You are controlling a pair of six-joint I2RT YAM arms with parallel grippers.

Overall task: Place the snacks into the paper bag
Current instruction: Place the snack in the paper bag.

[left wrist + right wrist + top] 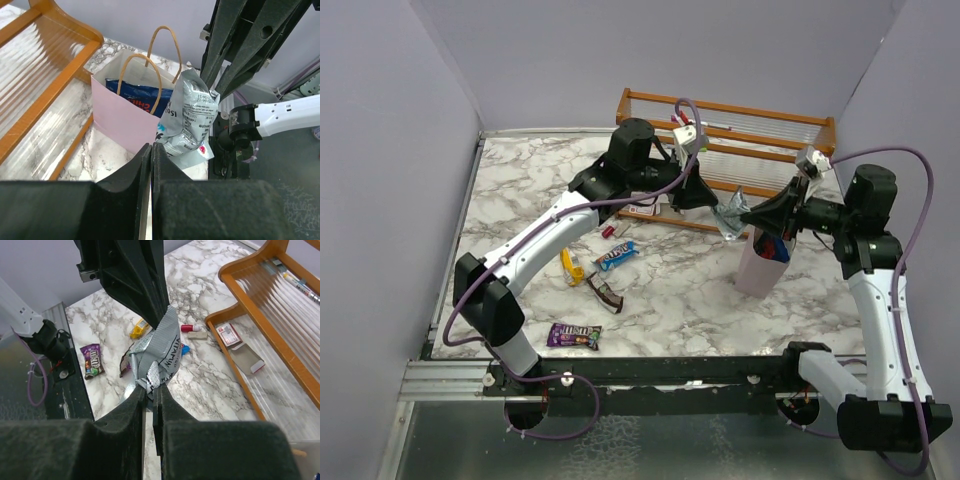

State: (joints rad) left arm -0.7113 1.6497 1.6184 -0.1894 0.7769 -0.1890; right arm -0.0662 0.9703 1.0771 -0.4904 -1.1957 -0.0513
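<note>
The marble surface (670,300) carries a wooden rack (760,125) at the back and the upright paper bag (117,120) on the right, a blue packet (137,95) inside it. Near the bag's mouth a grey-teal packet (190,115) hangs in the air, the left end effector (151,147) and right end effector (150,390) each clamped on it. A purple snack (573,335), a dark brown snack (604,293), a yellow snack (573,266) and a blue-white snack (616,256) lie well left of the bag.
</note>
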